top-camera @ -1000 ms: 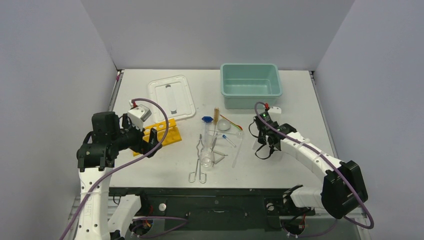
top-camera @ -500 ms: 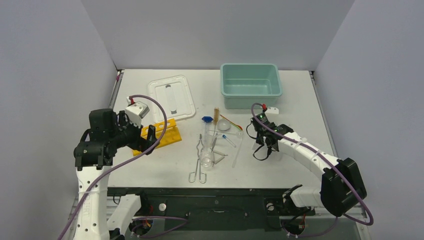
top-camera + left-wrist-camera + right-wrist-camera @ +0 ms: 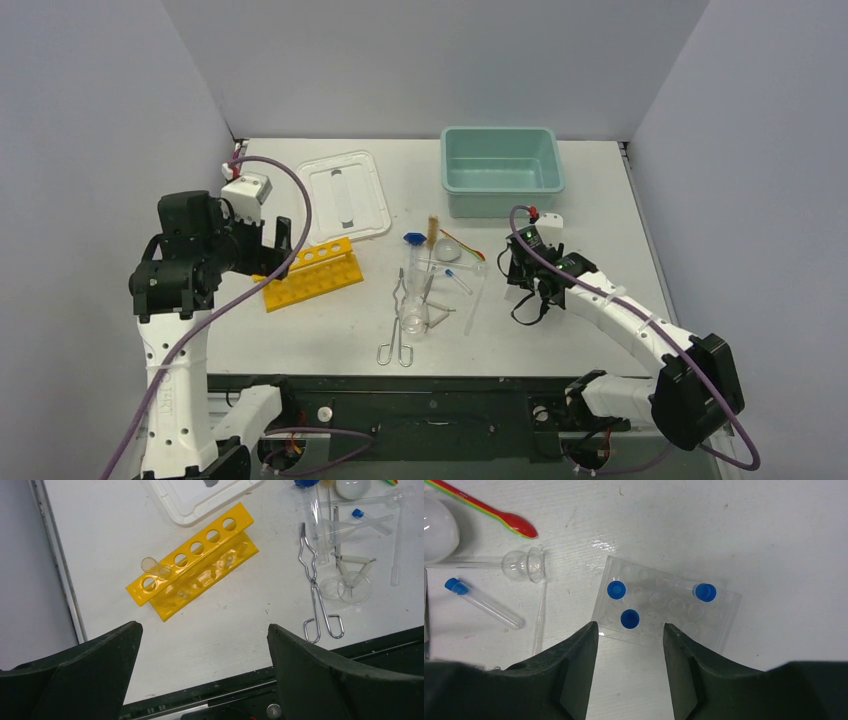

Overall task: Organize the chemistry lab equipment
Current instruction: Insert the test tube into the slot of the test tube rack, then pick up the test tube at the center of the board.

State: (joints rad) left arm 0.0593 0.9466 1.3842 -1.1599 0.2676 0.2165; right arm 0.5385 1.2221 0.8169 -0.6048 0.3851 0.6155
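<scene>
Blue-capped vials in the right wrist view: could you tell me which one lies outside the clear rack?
The leftmost vial, flat on the table; the other three sit in the rack.

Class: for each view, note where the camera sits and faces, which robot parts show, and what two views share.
Top: above, behind the robot, looking down on the table; left arm and right arm show.
Left wrist: on the left arm, looking down at the yellow rack; left hand at bottom.
Right wrist: on the right arm, looking down at a vial tray; right hand at bottom.
Shared: rack, top and left wrist.
</scene>
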